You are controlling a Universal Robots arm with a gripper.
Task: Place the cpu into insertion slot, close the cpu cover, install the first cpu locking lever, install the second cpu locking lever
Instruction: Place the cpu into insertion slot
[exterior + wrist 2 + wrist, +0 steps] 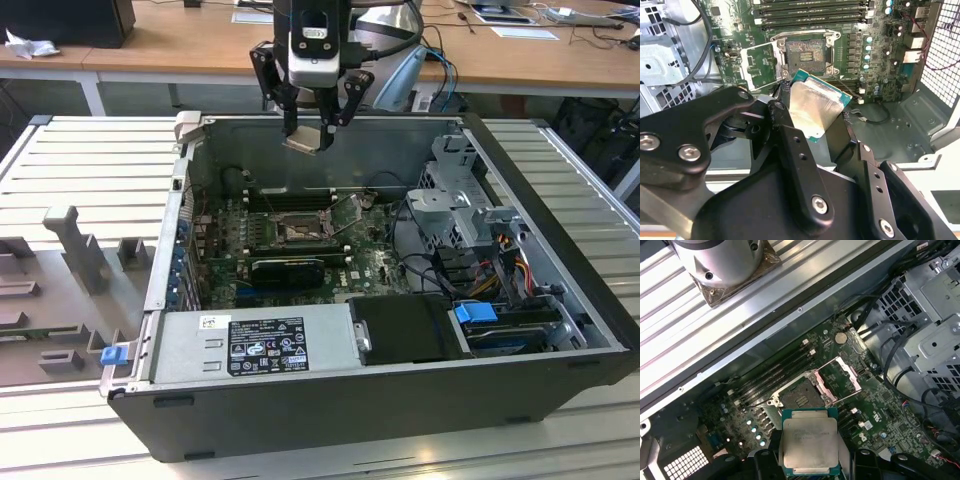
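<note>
In hand (309, 132), cpu (809, 447) above open insertion slot (799, 399)

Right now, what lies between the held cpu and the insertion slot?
Only open air in the first wrist view: cpu and insertion slot are apart, the cpu cover swung aside.

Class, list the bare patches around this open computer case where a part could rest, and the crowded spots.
Free: the ribbed table on the exterior view's left and right of the case. Crowded: the motherboard and the cabled drive cage.

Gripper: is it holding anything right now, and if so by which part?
Yes: the gripper holds the cpu, its fingers pinching two opposite edges, metal face exposed.
</note>
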